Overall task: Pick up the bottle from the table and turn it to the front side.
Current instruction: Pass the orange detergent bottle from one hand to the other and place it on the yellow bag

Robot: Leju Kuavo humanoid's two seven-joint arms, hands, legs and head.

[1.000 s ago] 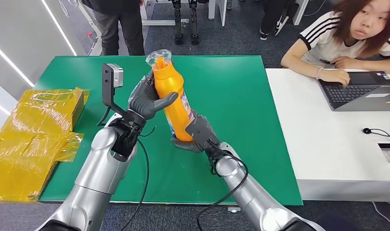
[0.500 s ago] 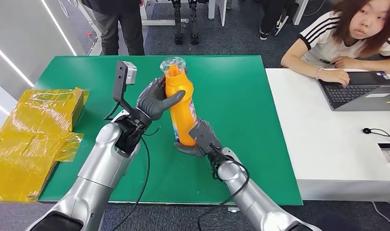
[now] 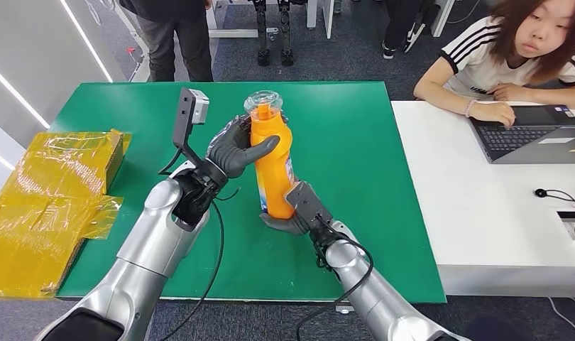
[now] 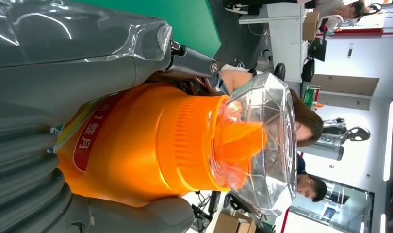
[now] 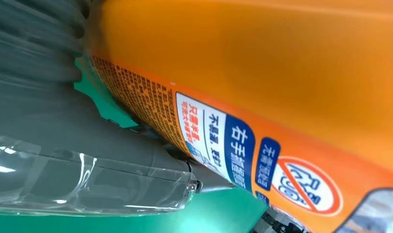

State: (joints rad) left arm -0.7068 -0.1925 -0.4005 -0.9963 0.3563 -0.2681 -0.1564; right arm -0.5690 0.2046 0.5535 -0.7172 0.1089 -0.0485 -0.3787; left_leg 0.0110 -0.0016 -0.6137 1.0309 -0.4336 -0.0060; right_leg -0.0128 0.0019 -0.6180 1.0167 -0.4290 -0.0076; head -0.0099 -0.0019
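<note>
Bottle now nearly upright, held in both hands above the green table!

The orange bottle (image 3: 273, 169) has swung from a lean to almost vertical and drifted a touch right since a second ago, its clear faceted cap (image 3: 264, 105) on top. The left hand (image 3: 236, 150) wraps its upper body, thumb across the front; the right hand (image 3: 297, 211) cups its base, well above the green table (image 3: 370, 163). What is inside cannot be seen through the opaque orange wall. The right wrist view shows a side label with blue Chinese writing and a red prohibition circle; a red label patch shows by the left hand. Yellow wrapped boxes (image 3: 50, 192) sit at the table's left; a person (image 3: 515, 53) works a laptop (image 3: 529, 135) at the white desk.
</note>
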